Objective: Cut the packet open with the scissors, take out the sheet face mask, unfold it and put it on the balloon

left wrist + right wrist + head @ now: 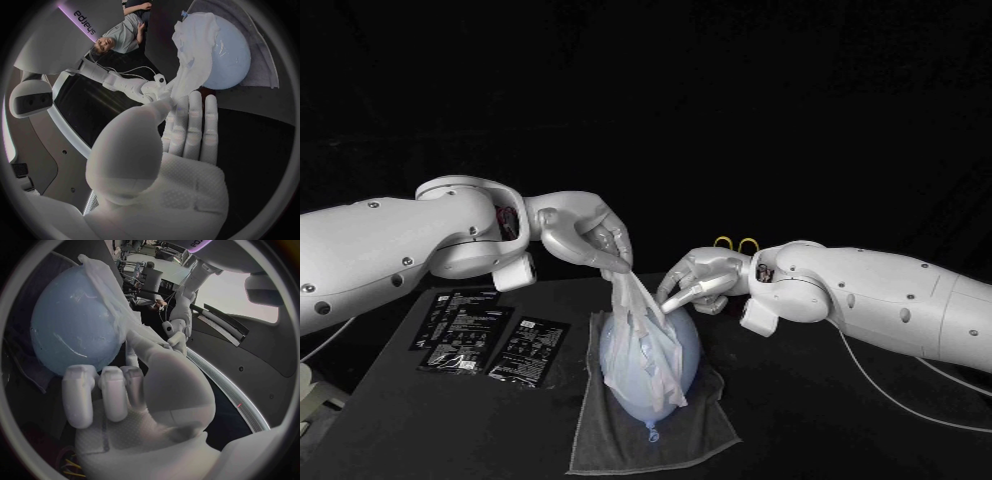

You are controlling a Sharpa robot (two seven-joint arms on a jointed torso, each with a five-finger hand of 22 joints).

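A pale blue balloon [646,375] lies on a grey towel [675,440] at the table's middle. The white sheet face mask [635,315] hangs over the balloon, its upper part lifted into a peak. My left hand [596,238] pinches the mask's top edge above the balloon. My right hand [698,280] pinches a side of the mask just right of it. The left wrist view shows the mask [187,55] stretching from my left hand [181,135] down to the balloon [228,50]. In the right wrist view my right hand [134,390] grips the mask [115,300] beside the balloon [65,327].
Three black packets [462,322] lie flat on the table left of the towel. The scissors' yellow handles [737,243] show behind my right wrist. The towel's near edge lies close to the table's front.
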